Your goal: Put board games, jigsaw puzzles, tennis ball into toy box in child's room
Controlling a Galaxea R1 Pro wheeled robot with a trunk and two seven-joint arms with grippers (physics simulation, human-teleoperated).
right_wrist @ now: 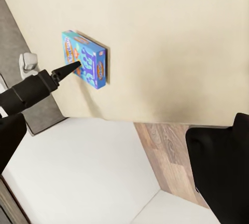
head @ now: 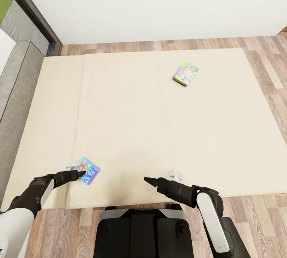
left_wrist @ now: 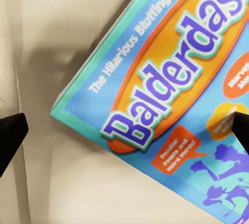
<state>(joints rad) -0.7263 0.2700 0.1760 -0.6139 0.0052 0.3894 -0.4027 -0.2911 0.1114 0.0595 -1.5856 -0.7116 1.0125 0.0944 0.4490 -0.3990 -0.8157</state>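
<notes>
- We look down on the low wide bed with a beige mattress (head: 151, 106), wood-plank floor (head: 263, 54) around it.
- Small flat blue board game box (head: 88, 170) lies on the mattress near the bed's near edge; its cover reads "Balderdash" (left_wrist: 176, 99).
- Left tool (head: 79, 173) sits at the blue box, tips right over its edge; its dark fingers (left_wrist: 10, 133) stand apart one beside the box, the other over its cover, not clamped.
- Larger green-edged cartoon-covered game box (head: 185, 73) lies well apart, toward the far side of the mattress.
- Right tool (head: 148, 180) hovers over the near edge, tips drawn to a point; we cannot tell whether it is parted.
</notes>
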